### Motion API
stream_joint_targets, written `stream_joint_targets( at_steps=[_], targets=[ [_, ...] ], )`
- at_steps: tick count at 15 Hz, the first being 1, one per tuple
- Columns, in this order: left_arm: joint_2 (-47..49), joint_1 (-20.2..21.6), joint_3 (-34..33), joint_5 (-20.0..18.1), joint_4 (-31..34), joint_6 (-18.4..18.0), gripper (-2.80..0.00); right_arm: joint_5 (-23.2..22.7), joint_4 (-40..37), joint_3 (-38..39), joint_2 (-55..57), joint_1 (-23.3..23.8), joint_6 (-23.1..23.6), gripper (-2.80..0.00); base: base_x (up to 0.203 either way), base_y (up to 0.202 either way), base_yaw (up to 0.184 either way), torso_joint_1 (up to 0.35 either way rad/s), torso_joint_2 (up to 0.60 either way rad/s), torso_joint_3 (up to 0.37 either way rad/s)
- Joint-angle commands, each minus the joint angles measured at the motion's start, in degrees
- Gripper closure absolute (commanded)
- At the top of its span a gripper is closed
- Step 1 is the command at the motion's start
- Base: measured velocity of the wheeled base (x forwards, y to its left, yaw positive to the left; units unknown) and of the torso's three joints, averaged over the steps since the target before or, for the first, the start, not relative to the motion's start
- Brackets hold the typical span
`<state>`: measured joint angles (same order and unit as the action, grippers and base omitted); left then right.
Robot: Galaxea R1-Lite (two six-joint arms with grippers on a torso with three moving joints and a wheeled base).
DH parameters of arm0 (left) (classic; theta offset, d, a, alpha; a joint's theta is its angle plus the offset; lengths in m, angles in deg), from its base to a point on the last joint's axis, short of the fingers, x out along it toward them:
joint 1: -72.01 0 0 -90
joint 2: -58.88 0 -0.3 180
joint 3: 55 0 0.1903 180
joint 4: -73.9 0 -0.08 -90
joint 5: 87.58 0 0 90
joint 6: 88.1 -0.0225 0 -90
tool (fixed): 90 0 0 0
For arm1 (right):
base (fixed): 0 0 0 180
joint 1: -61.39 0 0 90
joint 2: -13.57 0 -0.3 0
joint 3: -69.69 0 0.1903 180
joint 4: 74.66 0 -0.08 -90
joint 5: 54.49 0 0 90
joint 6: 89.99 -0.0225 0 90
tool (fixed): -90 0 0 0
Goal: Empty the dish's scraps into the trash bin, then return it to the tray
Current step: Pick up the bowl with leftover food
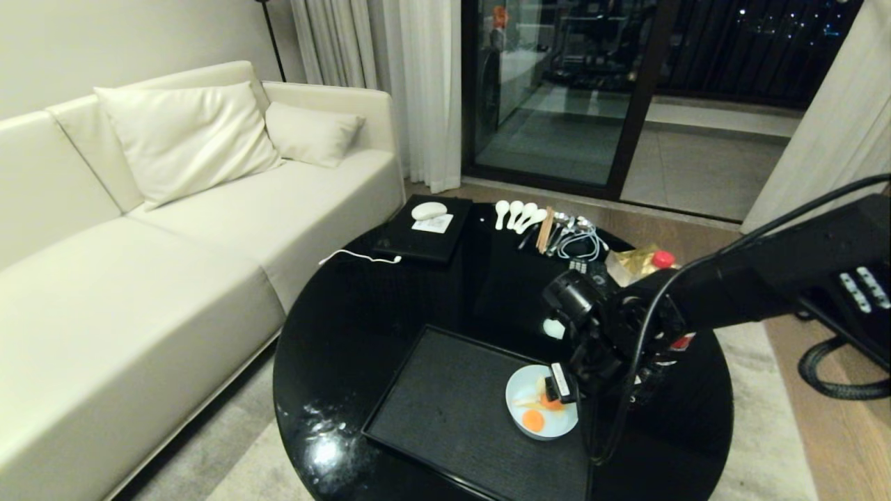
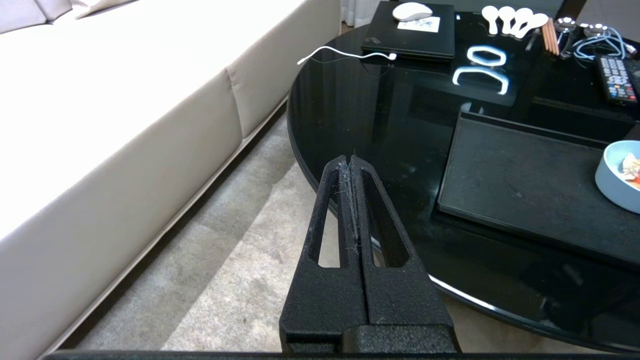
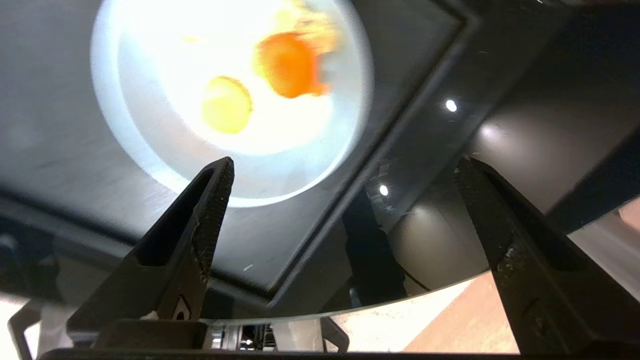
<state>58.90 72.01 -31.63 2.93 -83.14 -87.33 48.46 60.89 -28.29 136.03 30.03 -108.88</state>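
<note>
**Right claw spread wide over the bowl on the tray**

My right gripper [image 3: 345, 167] hangs above the dish [image 1: 541, 412], its fingers [image 3: 210, 200] spread wide and holding nothing. In the right wrist view one fingertip lies over the bowl's rim and the other over the bare glossy table beyond the tray's edge; I cannot tell whether either touches anything. In the head view my right arm reaches in from the table's right side and bends down over the bowl, covering part of its rim on that side.

The dish sits on the tray [image 1: 445, 410], close against the tray's right edge near its far right corner. The scraps [image 1: 536, 416] are in it: an orange round slice [image 1: 533, 420], a second orange piece beside it, and pale yellow and white bits.

The tray lies on the near part of the round black table [image 1: 348, 334], turned at an angle to the table's near edge. Apart from the bowl its matte surface is bare.

Along the table's far edge lie a black slab [image 1: 424, 233] with a white oval thing on it, a white cable [image 1: 358, 258] trailing from the slab toward the table's left edge, a row of white spoons [image 1: 518, 213], and a tangle of cutlery and cord.

My left gripper [image 2: 350, 200] is parked off the table's near left edge, above the rug, fingers pressed together with nothing between them. A pale sofa [image 1: 139, 243] stands to the left of the table.
</note>
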Motion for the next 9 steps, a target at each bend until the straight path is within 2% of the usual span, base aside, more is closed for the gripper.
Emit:
stream_joint_targets(
  at_steps=[1,5,9],
  targets=[
    [-0.02,0.0,0.0,0.02,-0.02,0.02,0.0,0.33,-0.02,0.0,1.67,1.23,-0.67,-2.8,0.0,0.0,0.0,0.0,0.0,0.0],
    [-0.02,0.0,0.0,0.02,-0.02,0.09,0.0,0.41,0.23,-0.08,3.74,1.3,-2.89,-2.8,0.0,0.0,0.0,0.0,0.0,0.0],
    [-0.02,0.0,0.0,0.02,-0.02,0.02,0.0,0.37,4.84,-0.13,6.62,1.38,-4.14,-2.8,0.0,0.0,0.0,0.0,0.0,0.0]
  ],
)
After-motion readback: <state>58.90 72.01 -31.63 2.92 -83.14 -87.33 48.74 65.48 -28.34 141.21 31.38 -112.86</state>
